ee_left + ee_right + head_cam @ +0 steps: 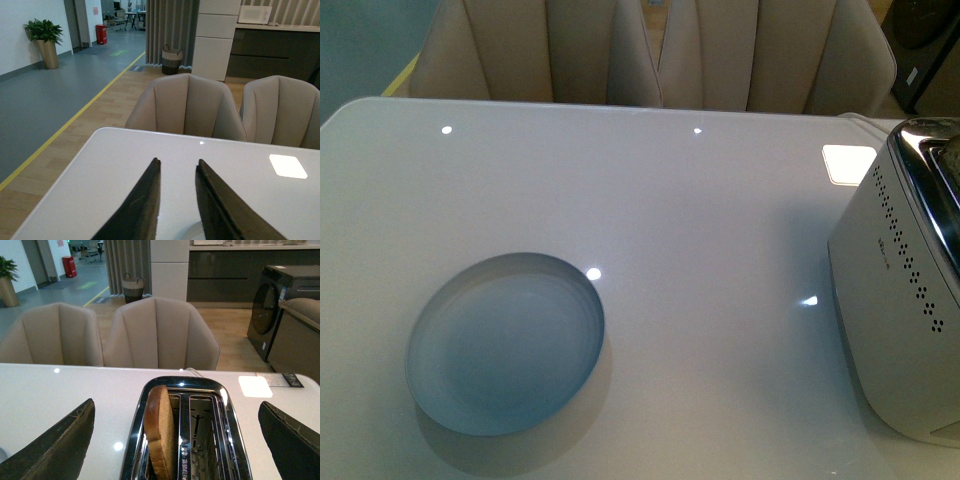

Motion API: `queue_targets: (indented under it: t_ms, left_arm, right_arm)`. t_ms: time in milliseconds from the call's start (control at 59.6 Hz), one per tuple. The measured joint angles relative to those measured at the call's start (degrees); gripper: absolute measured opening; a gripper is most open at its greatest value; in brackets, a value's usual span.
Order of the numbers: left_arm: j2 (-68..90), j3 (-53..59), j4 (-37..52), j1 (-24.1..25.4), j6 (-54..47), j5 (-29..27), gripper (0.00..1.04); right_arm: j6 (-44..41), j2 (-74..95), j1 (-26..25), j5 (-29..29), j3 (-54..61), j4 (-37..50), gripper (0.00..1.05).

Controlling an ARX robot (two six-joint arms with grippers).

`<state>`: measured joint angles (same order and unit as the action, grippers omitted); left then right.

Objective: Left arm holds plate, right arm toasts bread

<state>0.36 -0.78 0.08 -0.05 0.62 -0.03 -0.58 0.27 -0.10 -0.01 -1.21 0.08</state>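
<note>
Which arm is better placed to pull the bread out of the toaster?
The right. Its hand is open behind and above the toaster, its fingers not yet around the bread standing in a slot. The left hand points across the table, away from the toaster.

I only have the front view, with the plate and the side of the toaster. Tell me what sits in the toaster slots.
Observer: The right wrist view looks down on the toaster; one bread slice stands upright in one of its two slots, and the other slot is empty.
Operator: Report the right gripper.
Observer: The right gripper is open, its fingers spread wide behind and above the toaster, touching nothing.
Operator: Now the left one.
Observer: The left gripper is open with a narrow gap, above the table; a pale rim, possibly the plate, shows just below its fingers.
</note>
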Motion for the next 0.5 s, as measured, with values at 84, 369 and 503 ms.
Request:
queue_targets:
  t_ms: [84, 369, 503]
  left_arm:
    - [0.0, 0.0, 0.0, 0.0, 0.0, 0.0, 0.49]
    - [0.0, 0.0, 0.0, 0.0, -0.1, 0.0, 0.98]
    - [0.0, 0.0, 0.0, 0.0, -0.1, 0.0, 0.98]
  right_arm:
    - [0.0, 0.0, 0.0, 0.0, 0.0, 0.0, 0.96]
    - [0.0, 0.0, 0.0, 0.0, 0.0, 0.0, 0.96]
    - [0.0, 0.0, 0.0, 0.0, 0.0, 0.0, 0.96]
